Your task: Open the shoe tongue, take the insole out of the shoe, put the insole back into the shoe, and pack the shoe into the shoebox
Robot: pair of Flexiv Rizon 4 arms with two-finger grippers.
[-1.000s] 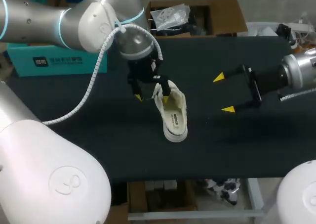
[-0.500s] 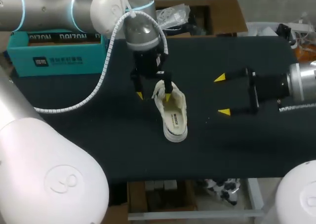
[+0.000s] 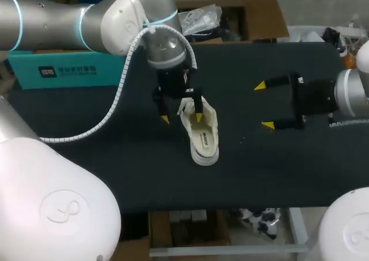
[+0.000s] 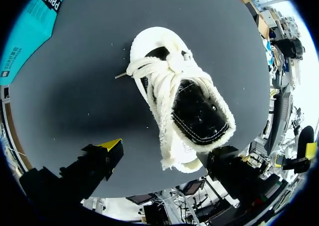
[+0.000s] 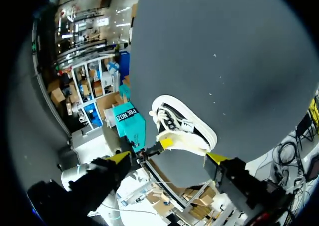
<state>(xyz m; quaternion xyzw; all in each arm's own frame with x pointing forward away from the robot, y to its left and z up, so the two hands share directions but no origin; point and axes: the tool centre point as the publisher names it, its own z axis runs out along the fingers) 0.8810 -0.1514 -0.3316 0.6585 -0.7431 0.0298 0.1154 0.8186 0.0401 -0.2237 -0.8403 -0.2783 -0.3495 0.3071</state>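
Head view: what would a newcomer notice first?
The white shoe lies in the middle of the black table, with the left gripper open over its laced end. The right gripper hangs open to the shoe's right, apart from it. A teal box sits by the far left corner.

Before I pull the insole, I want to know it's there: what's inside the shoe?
A pale insole with dark print lines the shoe's heel end. Its front is hidden under the laces and the left hand's finger.
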